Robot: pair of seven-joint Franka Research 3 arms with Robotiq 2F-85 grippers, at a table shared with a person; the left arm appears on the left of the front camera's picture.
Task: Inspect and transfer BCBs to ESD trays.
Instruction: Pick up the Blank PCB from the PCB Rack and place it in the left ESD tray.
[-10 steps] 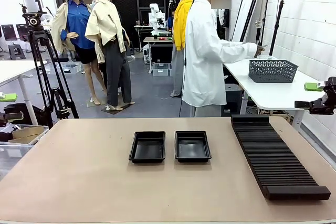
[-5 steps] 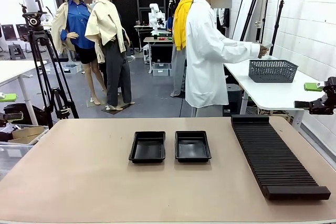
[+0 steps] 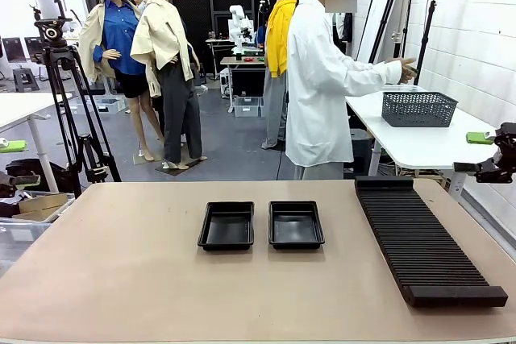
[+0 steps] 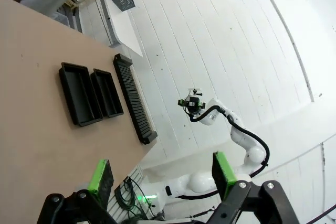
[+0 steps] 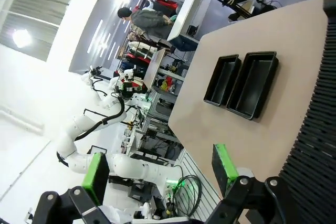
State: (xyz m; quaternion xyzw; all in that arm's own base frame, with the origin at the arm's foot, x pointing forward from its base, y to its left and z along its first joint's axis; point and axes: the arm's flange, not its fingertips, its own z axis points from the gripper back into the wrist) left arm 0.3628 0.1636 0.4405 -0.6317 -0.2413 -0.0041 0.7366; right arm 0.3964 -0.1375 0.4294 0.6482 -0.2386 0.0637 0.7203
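Held aloft off the table (image 3: pixel 121 279), fingers wide apart and empty: left gripper (image 4: pixel 161 170), right gripper (image 5: pixel 160 170). Laid side by side mid-table, bare, likely to receive BCBs: ESD trays (image 3: pixel 226 225).

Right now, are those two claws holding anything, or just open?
Left claw: open, holding nothing.
Right claw: open, holding nothing.
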